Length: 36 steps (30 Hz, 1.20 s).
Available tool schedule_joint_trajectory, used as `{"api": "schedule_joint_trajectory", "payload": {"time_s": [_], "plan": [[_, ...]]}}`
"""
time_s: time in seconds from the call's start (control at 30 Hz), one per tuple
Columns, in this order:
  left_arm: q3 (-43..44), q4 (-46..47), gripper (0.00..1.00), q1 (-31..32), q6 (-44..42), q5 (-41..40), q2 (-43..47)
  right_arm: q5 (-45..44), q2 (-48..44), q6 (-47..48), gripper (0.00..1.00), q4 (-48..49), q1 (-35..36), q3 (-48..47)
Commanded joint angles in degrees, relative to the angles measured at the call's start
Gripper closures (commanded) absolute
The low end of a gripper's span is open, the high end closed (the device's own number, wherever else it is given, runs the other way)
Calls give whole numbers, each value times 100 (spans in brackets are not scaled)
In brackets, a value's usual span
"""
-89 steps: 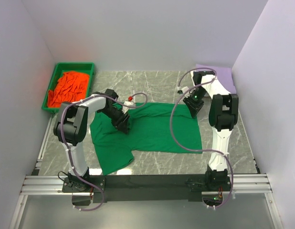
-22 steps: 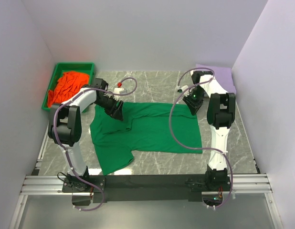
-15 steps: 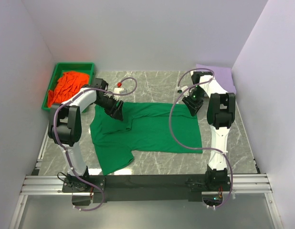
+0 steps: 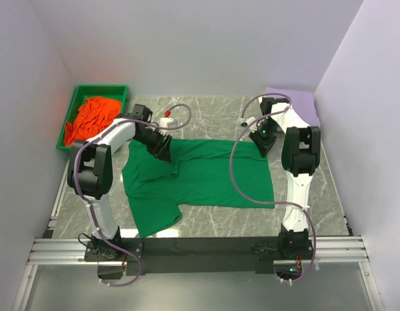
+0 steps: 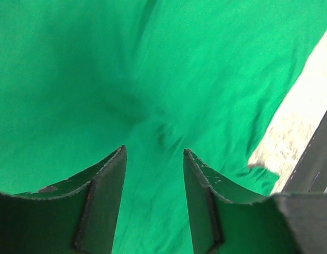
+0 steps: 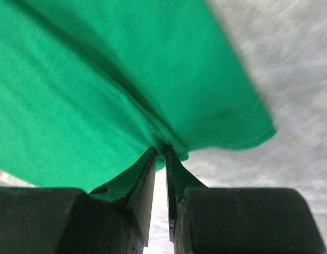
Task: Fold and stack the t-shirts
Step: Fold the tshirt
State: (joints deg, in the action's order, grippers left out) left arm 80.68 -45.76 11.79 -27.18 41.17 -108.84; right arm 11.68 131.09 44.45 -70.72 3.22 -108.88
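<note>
A bright green t-shirt lies spread on the marble table, one sleeve reaching toward the near left. My left gripper sits over its far left part, by the collar. In the left wrist view this gripper is open, with flat green cloth showing between the fingers. My right gripper is at the shirt's far right corner. The right wrist view shows it shut on a fold of the green cloth near its edge. An orange t-shirt is crumpled in the tray. A lavender t-shirt lies at the back right.
The green plastic tray stands at the back left against the wall. White walls close in the table on three sides. Bare marble shows beyond the shirt's right edge, and the arms' cables loop above the shirt.
The left gripper has moved a little toward the shirt's far edge and risen slightly. The right gripper's jaws have closed on the cloth at the far right corner.
</note>
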Motion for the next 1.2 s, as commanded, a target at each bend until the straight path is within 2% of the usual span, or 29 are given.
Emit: {"api": "schedule_joint_trajectory", "payload": {"time_s": [0.0, 0.1, 0.27, 0.4, 0.53, 0.67, 0.83, 0.93, 1.03, 1.17], "plan": [[421, 304, 48, 376, 169, 242, 65, 1, -707, 196, 80, 84, 47, 375], [702, 488, 51, 640, 344, 365, -242, -192, -891, 363, 84, 225, 56, 815], [1352, 945, 54, 1035, 845, 523, -848, -491, -1190, 556, 86, 611, 64, 1395], [1625, 1183, 53, 1246, 1171, 612, -1201, -474, -1305, 662, 81, 568, 64, 1440], [1573, 1367, 52, 1273, 1460, 419, -1386, -404, -1296, 863, 69, 50, 64, 1317], [1460, 1113, 57, 1282, 1391, 76, -1597, -220, -1358, 742, 68, -144, -15, 914], [967, 860, 58, 1282, 1084, -4, -1229, 491, -798, 5, 67, -697, 38, -262], [809, 508, 56, 1273, 820, 14, -896, 860, -480, -356, 67, -882, 29, -572], [563, 348, 52, 1151, 635, 84, -361, 923, -487, -655, 66, -576, 90, -364], [141, 796, 51, 562, 1074, -3, 29, 661, -444, -1069, 66, -118, 345, -2]]}}
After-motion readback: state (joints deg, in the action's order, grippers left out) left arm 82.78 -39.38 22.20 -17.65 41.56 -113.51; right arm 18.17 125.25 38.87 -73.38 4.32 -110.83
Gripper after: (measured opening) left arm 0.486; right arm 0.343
